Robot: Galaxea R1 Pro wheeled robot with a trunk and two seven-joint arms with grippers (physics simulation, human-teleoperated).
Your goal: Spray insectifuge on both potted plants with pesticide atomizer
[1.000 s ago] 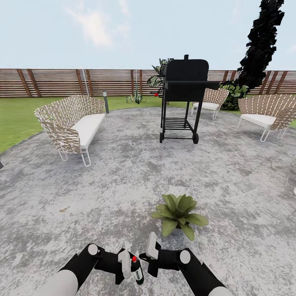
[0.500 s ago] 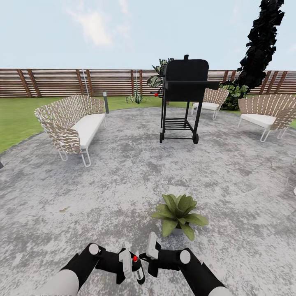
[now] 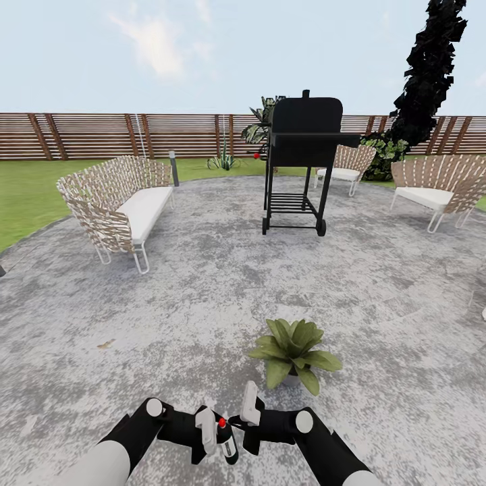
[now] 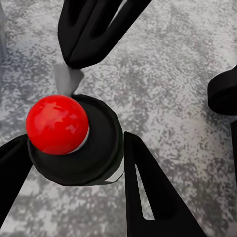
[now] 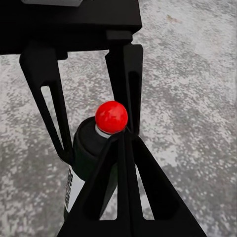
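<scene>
Head camera first: both arms reach in from the bottom edge over the round grey paved patio (image 3: pixel 202 304). Low between them, the pesticide atomizer (image 3: pixel 227 440) stands upright, a slim black cylinder with a red tip. The left gripper (image 3: pixel 214 432) has its fingers closed around the atomizer's body. The right gripper (image 3: pixel 244 415) sits just beside the red tip, with the pale block on its body rising above it; from here I cannot tell how far its fingers are spread. Just beyond the grippers stands a potted plant (image 3: pixel 294 345), a low rosette of pointed green leaves. Farther out on the paving are a black grill (image 3: pixel 302 158) on a wheeled stand, a woven sofa (image 3: pixel 118 202) with a white cushion, and two woven chairs (image 3: pixel 435 183). Green lawn (image 3: pixel 27 196) lies behind the sofa, and a brown slatted fence (image 3: pixel 101 135) runs across the back.

Left wrist camera: the atomizer (image 4: pixel 74 138) is seen from above, its red ball on a black cap, with the left gripper's black fingers (image 4: pixel 148 192) pressed against either side of it. Dark fingers of the other gripper (image 4: pixel 94 29) hang close by over the grey paving.

Right wrist camera: the atomizer (image 5: pixel 96 148) stands between the two fingers (image 5: pixel 49 103) of the left gripper, which clasp its body. The right gripper's near finger (image 5: pixel 123 187) reaches up to just below the red tip; its opening cannot be judged.
</scene>
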